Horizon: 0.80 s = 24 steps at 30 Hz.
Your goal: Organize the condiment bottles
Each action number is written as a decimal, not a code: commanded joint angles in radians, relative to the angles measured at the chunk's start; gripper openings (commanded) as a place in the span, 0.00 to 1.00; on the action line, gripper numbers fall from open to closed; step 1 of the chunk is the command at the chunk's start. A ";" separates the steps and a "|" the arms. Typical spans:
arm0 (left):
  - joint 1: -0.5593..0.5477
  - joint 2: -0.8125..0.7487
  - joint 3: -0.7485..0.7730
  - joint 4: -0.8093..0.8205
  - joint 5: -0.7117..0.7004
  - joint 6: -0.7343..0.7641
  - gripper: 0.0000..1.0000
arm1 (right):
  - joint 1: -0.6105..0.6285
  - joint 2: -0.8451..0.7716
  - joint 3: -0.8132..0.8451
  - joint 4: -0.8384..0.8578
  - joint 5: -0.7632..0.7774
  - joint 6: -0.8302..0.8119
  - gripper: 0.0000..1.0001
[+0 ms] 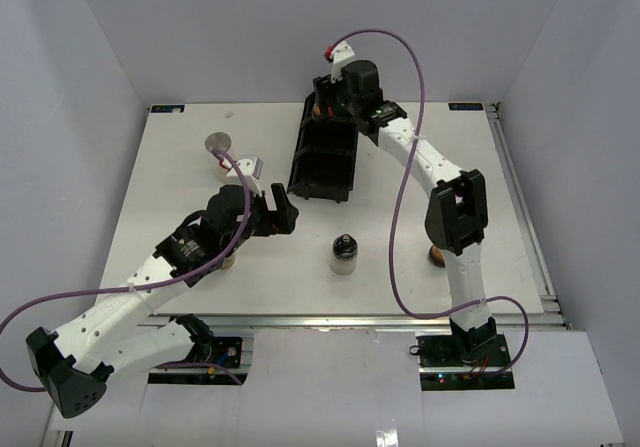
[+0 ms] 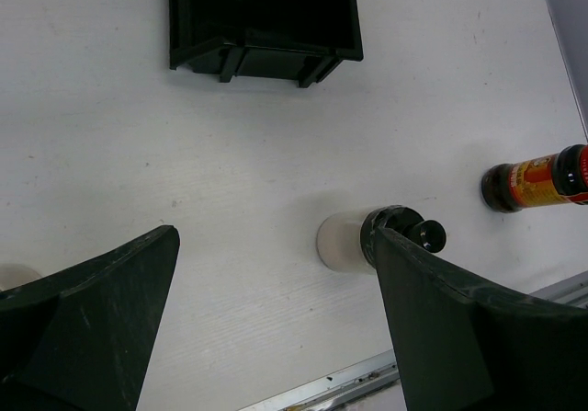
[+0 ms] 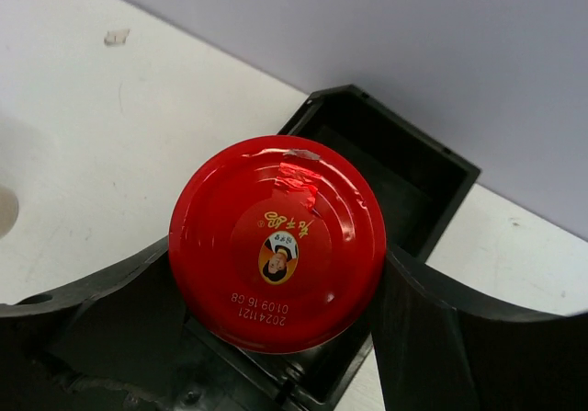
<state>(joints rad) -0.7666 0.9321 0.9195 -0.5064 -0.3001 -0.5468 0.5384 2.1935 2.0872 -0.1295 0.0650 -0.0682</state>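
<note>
Right claw [image 3: 276,278]: clamped on the red-cap bottle [image 3: 276,243], one finger at each side of the cap.
Red-cap bottle: upright at the tray's [image 1: 318,189] 12 o'clock end, over the end compartment. I cannot tell whether its base touches the floor there.
Left claw [image 1: 283,212]: fingers wide apart with nothing between them, above bare table [image 1: 480,157], near the tray's 6 o'clock end and a little toward 7.
Pale bottle [image 1: 343,254]: upright with a dark cap, at 6 o'clock from the tray and 4 o'clock from the left claw. In the left wrist view one finger [image 2: 432,319] hides part of it, so I cannot tell if they touch.
Amber bottle [image 2: 528,181]: at 3 o'clock from the pale bottle and well apart from it. In the top view the right arm hides most of it.
Cream jar [image 1: 218,145]: flat grey lid, at 9 o'clock from the tray and apart from it.
Tray: long and black, running roughly 12 to 6 at the far middle of the table.
</note>
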 commanded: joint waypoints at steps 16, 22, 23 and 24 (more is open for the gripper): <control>0.004 -0.036 -0.002 -0.012 -0.022 0.007 0.98 | 0.051 0.035 0.000 0.205 0.092 -0.061 0.08; 0.006 -0.038 -0.008 -0.010 -0.017 0.006 0.98 | 0.051 0.070 0.009 0.206 0.100 -0.066 0.08; 0.005 -0.038 -0.009 -0.011 -0.014 0.005 0.98 | 0.051 0.074 0.011 0.207 0.102 -0.067 0.08; 0.004 -0.039 -0.010 -0.011 -0.011 0.004 0.98 | 0.051 0.078 0.013 0.208 0.104 -0.067 0.08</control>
<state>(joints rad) -0.7666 0.9161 0.9188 -0.5163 -0.3065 -0.5461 0.5900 2.2825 2.0640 -0.0945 0.1390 -0.1139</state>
